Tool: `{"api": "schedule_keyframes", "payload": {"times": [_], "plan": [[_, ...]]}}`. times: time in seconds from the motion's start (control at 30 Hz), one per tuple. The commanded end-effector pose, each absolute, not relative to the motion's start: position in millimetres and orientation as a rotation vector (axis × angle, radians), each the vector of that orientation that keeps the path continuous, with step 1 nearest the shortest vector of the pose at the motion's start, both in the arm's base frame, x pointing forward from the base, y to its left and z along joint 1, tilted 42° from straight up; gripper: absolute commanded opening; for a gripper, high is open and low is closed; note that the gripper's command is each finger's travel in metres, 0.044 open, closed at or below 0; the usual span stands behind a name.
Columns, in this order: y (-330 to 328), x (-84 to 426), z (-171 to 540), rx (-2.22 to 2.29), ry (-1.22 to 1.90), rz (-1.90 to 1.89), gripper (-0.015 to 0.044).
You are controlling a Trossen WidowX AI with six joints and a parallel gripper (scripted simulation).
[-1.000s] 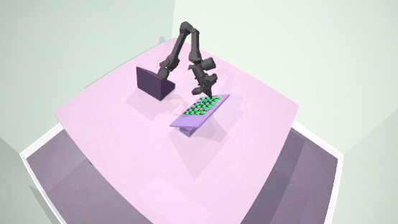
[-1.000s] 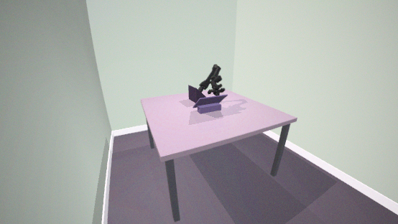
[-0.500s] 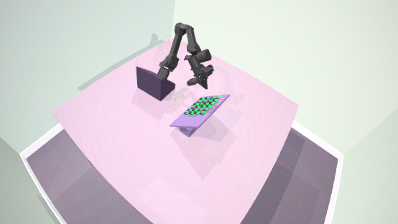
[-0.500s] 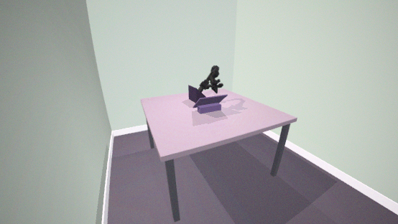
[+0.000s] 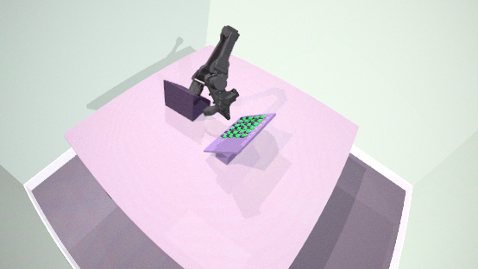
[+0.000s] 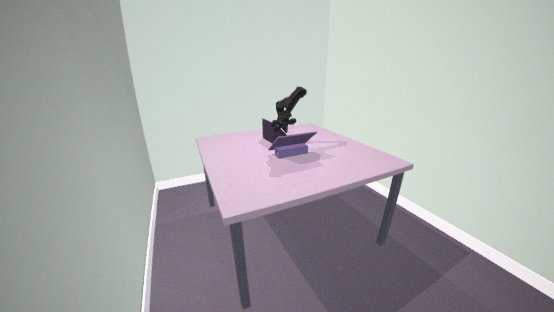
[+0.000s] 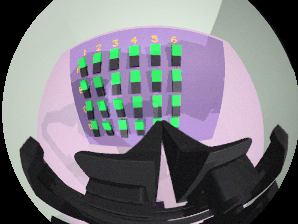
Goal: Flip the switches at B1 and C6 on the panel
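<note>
Where the closed fingers meet, they hide the panel's near edge.

The work surface is a pink square table on grey legs. Two items rest directly on it, both toward the far edge: the tilted purple switch panel on its block stand, and, just beside it, a dark purple box nearer the far corner.

Your closed tool hangs off the panel's near edge; the dark box crowds the arm's base.
</note>
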State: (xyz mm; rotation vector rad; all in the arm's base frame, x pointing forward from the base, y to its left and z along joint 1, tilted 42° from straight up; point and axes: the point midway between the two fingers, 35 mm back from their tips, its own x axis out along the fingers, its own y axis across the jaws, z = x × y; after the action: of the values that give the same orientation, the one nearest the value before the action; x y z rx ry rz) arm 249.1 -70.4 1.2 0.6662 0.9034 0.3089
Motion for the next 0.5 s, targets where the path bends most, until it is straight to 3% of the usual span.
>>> {"api": "schedule_keyframes", "payload": {"times": [0.0, 0.47], "plan": [[-89.2, 235.4, -24.9, 0.675, 0.872, 0.316, 0.0], [-70.9, 255.6, -47.3, 0.68, 0.844, 0.308, 0.0]]}}
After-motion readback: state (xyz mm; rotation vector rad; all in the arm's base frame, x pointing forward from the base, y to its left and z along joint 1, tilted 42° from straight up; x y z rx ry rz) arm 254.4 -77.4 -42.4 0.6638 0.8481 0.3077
